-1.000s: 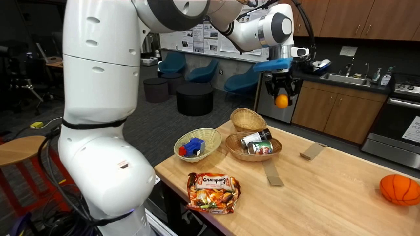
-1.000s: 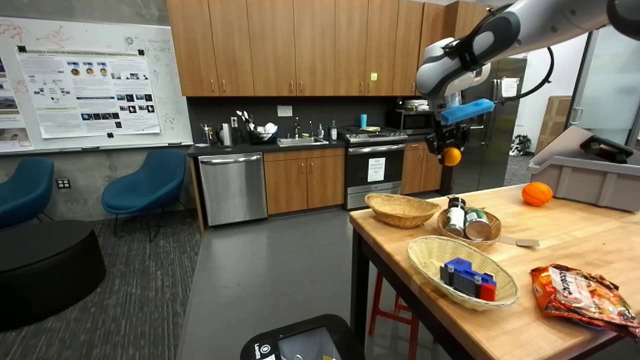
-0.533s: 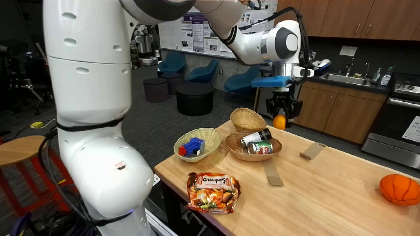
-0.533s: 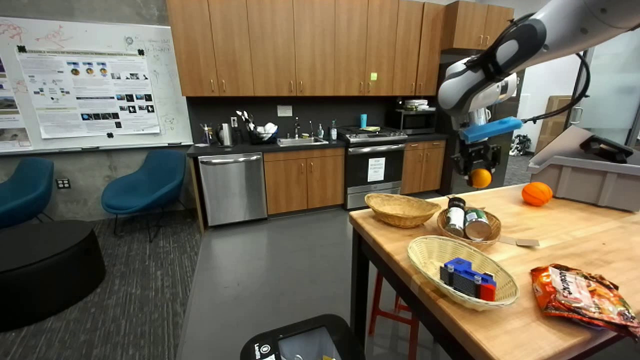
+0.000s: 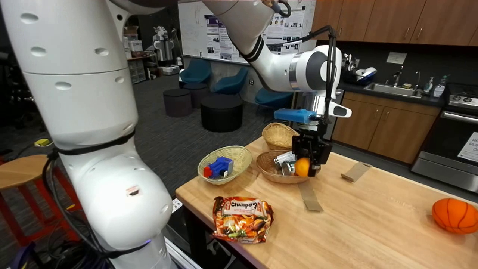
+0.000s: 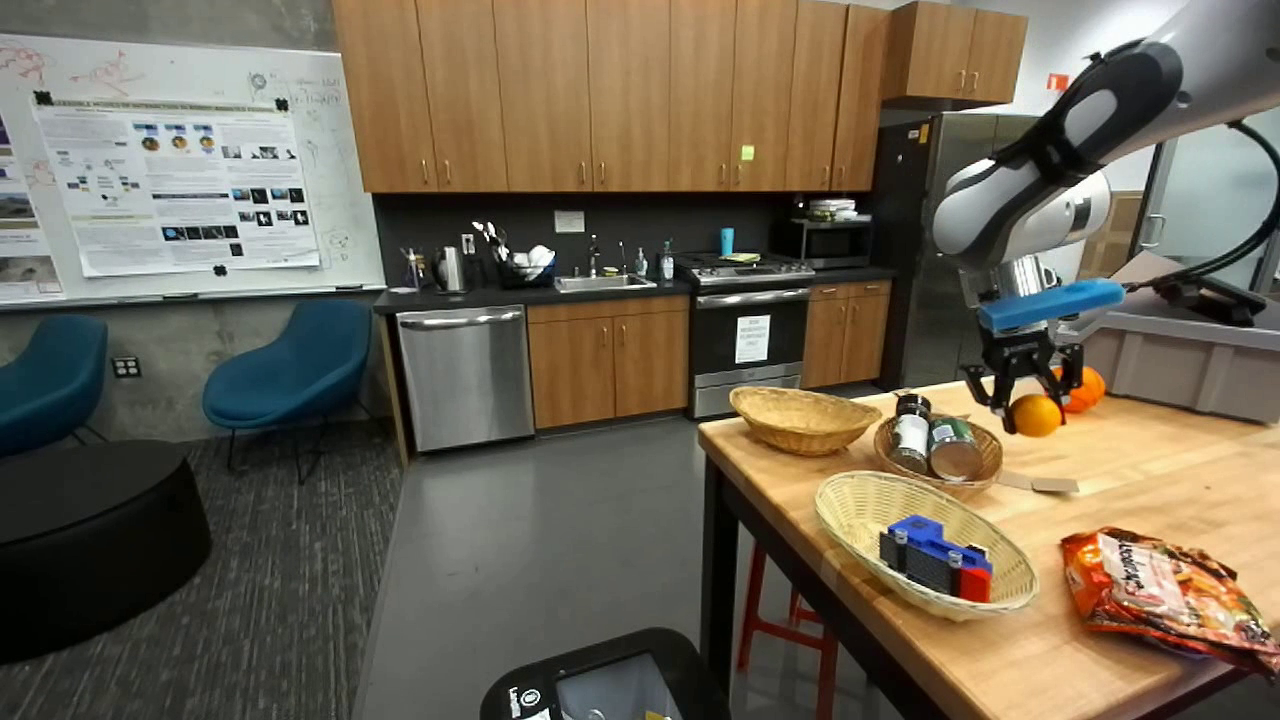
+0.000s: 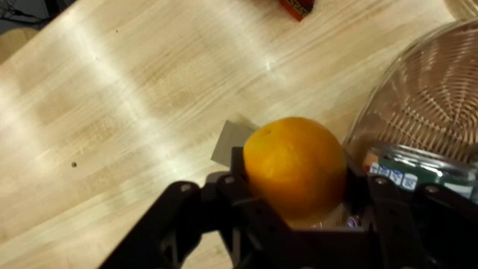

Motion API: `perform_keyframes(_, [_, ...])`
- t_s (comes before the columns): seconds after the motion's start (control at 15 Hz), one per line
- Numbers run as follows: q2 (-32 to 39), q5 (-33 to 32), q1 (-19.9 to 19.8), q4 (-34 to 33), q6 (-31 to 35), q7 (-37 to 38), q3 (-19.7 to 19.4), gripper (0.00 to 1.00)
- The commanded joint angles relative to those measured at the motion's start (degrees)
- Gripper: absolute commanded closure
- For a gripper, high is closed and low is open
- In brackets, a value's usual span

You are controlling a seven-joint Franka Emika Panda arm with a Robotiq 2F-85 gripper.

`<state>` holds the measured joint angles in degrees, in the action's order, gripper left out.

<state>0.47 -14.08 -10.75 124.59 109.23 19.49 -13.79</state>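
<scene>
I have the orange (image 7: 295, 164) pinched between my jaws, up over the worktop (image 7: 179, 74). Right by it is a brown basket (image 7: 418, 93) with a can (image 6: 956, 457) and a jar (image 6: 910, 437) inside. Past that sits a pale basket (image 6: 865, 508) with a blue toy (image 5: 220, 166) in it. The basketball (image 5: 456, 216) is farther off, and the sink (image 5: 392, 90) is way back.

We are holding our white Franka Panda arm (image 5: 86, 101) bent, its forearm (image 5: 246, 28) sloping down to the wrist (image 5: 321, 71). Below that, we are pointing our black Robotiq gripper (image 7: 295, 168) downward; its two fingers (image 7: 237, 161) are standing partway apart, pressing inward from opposite sides.
</scene>
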Motion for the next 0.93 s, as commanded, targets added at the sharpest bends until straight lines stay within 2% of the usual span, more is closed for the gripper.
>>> perform_keyframes(0.0, [-4.9,-0.1,-1.1,5.3,0.0,2.3,0.2,0.67])
perform_keyframes(0.33, [-7.1,-0.2,-1.8,8.1,0.5,3.6,0.5,0.67])
perform_keyframes(0.4, [-7.5,-0.3,-1.9,8.5,0.7,3.8,0.5,0.17])
perform_keyframes(0.53, [-8.1,-0.4,-2.1,9.4,1.3,3.7,0.6,0.13])
perform_keyframes(0.67, [-8.7,-0.8,-2.3,10.1,1.9,3.5,0.6,0.02])
perform_keyframes(0.87, [-9.6,-1.2,-2.5,11.0,2.6,3.4,0.7,0.00])
